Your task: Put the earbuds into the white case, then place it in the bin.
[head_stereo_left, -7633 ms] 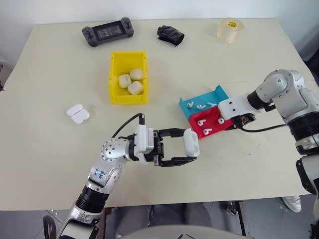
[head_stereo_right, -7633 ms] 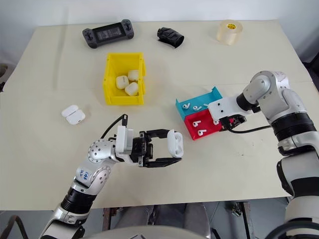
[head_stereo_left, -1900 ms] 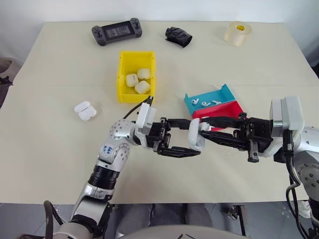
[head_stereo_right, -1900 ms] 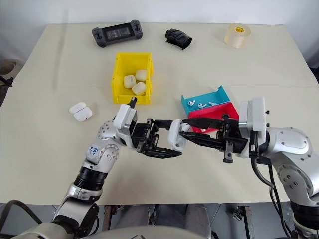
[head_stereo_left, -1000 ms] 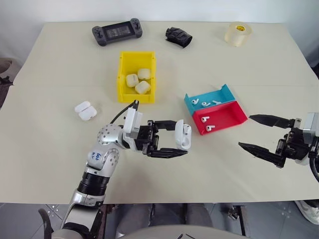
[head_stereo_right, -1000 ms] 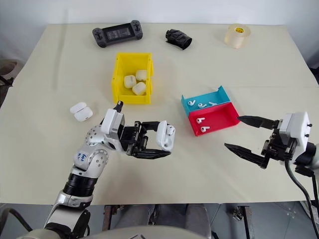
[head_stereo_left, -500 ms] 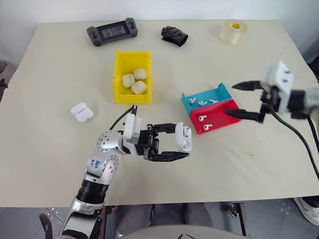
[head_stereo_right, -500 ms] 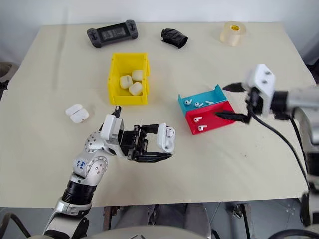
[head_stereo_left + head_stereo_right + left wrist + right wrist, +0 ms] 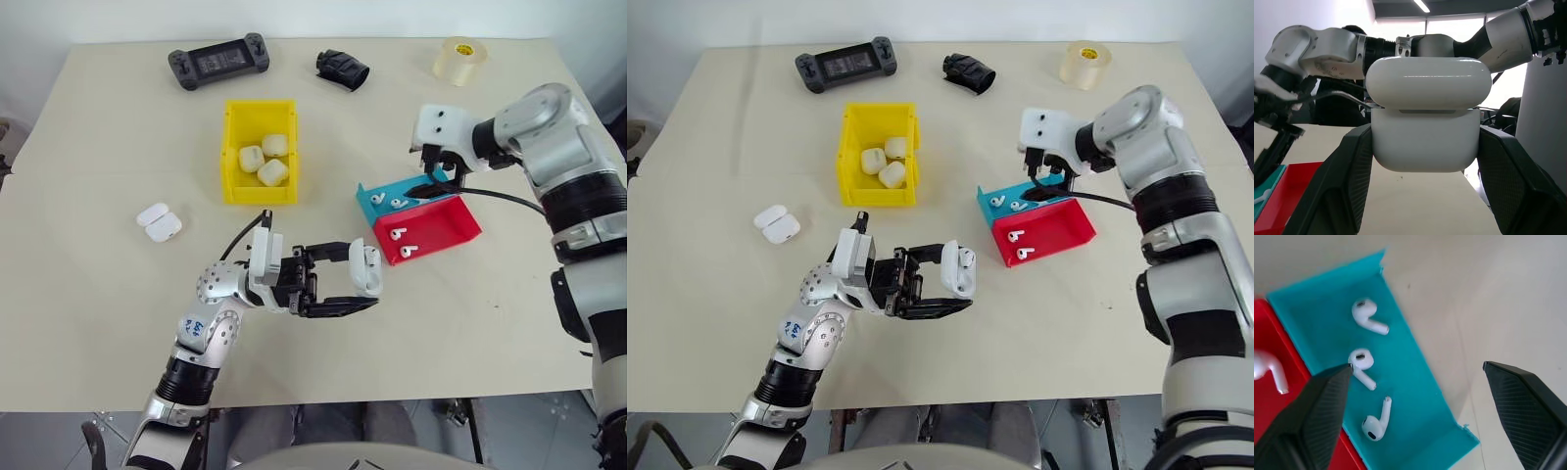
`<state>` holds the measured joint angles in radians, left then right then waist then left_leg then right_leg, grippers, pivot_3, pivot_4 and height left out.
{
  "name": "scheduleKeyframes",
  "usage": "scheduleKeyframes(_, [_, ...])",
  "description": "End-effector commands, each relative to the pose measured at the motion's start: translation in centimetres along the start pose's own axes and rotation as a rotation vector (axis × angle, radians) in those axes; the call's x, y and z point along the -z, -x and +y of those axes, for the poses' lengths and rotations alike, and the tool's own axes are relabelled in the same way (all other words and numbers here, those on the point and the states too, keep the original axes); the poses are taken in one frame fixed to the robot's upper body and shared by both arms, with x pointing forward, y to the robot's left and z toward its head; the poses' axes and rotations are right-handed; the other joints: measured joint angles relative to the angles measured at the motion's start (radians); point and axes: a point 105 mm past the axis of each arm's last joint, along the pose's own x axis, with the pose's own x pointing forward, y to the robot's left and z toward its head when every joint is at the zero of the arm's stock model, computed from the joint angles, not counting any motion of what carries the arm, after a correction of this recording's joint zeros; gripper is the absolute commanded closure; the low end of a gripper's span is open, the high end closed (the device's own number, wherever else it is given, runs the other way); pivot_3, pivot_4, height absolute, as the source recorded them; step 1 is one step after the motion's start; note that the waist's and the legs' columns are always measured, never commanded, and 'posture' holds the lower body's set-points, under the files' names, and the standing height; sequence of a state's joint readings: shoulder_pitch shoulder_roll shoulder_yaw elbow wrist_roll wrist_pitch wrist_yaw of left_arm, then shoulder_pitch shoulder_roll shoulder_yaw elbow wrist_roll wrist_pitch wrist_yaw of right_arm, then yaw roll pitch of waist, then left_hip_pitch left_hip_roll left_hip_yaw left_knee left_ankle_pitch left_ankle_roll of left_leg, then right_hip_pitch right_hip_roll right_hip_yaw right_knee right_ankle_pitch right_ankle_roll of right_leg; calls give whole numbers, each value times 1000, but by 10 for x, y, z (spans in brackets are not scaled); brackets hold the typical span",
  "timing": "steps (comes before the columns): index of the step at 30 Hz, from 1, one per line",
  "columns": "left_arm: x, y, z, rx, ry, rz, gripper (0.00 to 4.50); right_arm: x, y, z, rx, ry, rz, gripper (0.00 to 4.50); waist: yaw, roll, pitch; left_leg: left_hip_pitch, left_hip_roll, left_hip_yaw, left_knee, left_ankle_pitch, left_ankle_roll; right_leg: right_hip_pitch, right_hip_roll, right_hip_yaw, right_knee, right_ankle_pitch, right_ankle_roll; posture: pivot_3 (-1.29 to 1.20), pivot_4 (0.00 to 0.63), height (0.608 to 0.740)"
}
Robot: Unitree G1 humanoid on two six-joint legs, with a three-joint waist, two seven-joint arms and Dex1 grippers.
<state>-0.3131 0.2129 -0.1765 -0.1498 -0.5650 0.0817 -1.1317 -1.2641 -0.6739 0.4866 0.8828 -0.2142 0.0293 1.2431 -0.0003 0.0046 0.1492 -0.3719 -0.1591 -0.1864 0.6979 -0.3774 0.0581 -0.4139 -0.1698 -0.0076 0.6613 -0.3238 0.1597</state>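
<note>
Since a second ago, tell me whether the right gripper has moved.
Yes. The right gripper has swung from the bare table right of the red tray up to hover, open, over the teal tray.

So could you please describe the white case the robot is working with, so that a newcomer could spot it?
On the beige table, look in front of the yellow bin. The white case is clamped in the left hand, lid ajar, while the others lie in the bin or loose on the table.

Bright, even overhead light is falling across the counter (image 9: 98,147), casting soft, short shadows. Ceiling lamps and backlit windows are glaring behind the white case (image 9: 1426,117).
</note>
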Motion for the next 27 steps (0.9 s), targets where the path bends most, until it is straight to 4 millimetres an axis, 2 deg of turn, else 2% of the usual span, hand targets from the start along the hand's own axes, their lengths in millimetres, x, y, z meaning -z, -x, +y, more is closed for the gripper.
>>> scheduleKeyframes(1, [-6, -4, -1, 2, -44, -17, 1705, 11, 4, -5, 8, 56, 77, 26, -4, 0, 0, 0, 0, 0, 0, 0, 0, 0, 0, 0, 0, 0, 0, 0, 150, 740])
scheduleKeyframes(6, [-6, -4, -3, -4, -46, -19, 1705, 24, -1, -1, -12, 31, 110, 26, -6, 0, 0, 1, 0, -1, 0, 0, 0, 0, 1, -1, 1, 1, -1, 0, 150, 740])
scheduleKeyframes(10, [-6, -3, -2, -7, -47, -18, 1705, 25, 4, 5, -76, 23, 112, 26, -7, 0, 0, 1, 0, -1, 0, 0, 0, -1, 0, -1, 1, 1, -1, 0, 150, 740])
scheduleKeyframes(17, [-7, -4, -2, -5, -49, -22, 1705, 11, 17, 1, -79, 48, 63, 26, -7, 0, 0, 1, 0, -1, -1, 0, 0, -1, 0, -1, 1, 1, -1, 0, 150, 740])
scheduleKeyframes(21, [-8, 0, -3, -9, -47, -17, 1705, 3, 21, 9, -135, 43, 25, 26, -7, 0, 0, 1, 0, -1, 0, 0, 0, -1, 0, -1, 1, 1, -1, 0, 150, 740])
scheduleKeyframes(27, [-9, 1, -6, 22, -29, -15, 1705, 2, 7, 24, -159, 60, 39, 26, -4, 0, 0, 1, 0, -1, 0, 0, 0, -1, 0, 0, 1, 1, -1, 0, 150, 740])
